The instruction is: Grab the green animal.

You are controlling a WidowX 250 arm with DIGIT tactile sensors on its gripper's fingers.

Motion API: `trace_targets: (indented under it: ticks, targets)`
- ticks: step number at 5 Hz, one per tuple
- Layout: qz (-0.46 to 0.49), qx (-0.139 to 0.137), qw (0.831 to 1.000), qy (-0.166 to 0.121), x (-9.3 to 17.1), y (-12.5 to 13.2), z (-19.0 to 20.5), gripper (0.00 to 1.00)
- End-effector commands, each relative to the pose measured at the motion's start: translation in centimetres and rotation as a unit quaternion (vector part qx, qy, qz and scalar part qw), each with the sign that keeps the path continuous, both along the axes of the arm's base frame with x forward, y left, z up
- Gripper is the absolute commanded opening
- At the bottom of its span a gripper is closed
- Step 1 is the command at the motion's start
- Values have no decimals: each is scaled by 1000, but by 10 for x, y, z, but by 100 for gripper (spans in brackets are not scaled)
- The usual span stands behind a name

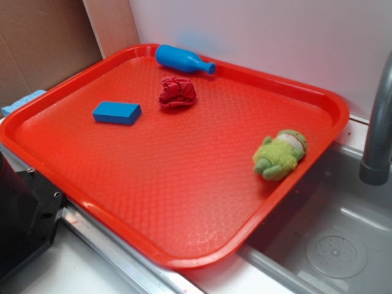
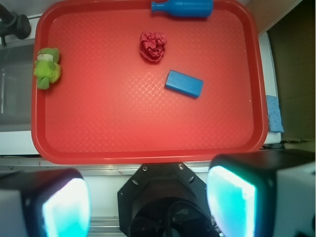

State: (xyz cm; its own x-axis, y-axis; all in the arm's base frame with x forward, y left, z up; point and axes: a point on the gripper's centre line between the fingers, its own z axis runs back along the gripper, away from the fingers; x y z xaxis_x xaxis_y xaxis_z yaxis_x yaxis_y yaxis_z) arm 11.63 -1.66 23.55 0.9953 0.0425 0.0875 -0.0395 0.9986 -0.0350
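Four loose things on a red textured plastic tray (image 1: 184,202): small lime-green fuzzy plush animal (image 1: 280,155) with stubby limbs and a striped patch at its head, red crumpled cloth ball (image 1: 177,92), blue rectangular block (image 1: 117,113), blue plastic bottle (image 1: 181,59) lying on its side against the far rim. Green animal at the tray's edge nearest the grey sink (image 1: 343,245), right up against the raised rim, well apart from the other three; in the wrist view, at the tray's upper left corner, close to the dark faucet base (image 2: 14,22). Gripper (image 2: 148,197) high above and back from the tray, over its near edge, fingers (image 2: 229,197) spread wide apart with nothing between them, pale pads glowing at the bottom of the wrist view. Reach not yet begun, by the look of it. Likely very light and soft, a toy that squashes under pressure rather than slipping, fuzzy pile giving good grip, no risk of breakage. Best hold probably across the plump middle of the body, jaws straddling it crosswise, not on a limb, which could fold and slide free. Main concern: tray rim just beside the toy, so one finger may catch on the lip or land outside the tray; approach from straight above, slightly toward the tray's interior, seems safer. Close firmly, since the stuffing will compress before holding.
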Motion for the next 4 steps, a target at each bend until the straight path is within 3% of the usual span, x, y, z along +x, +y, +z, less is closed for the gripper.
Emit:
trace_targets:
  ticks: [1,2,4]
  targets:
    - [0,0,1000,0,0,0,0,100]
    - [5,-1,1000,-4,9,-7,-6,100]
    - [23,-46,998,-23,43,-39,-36,100]
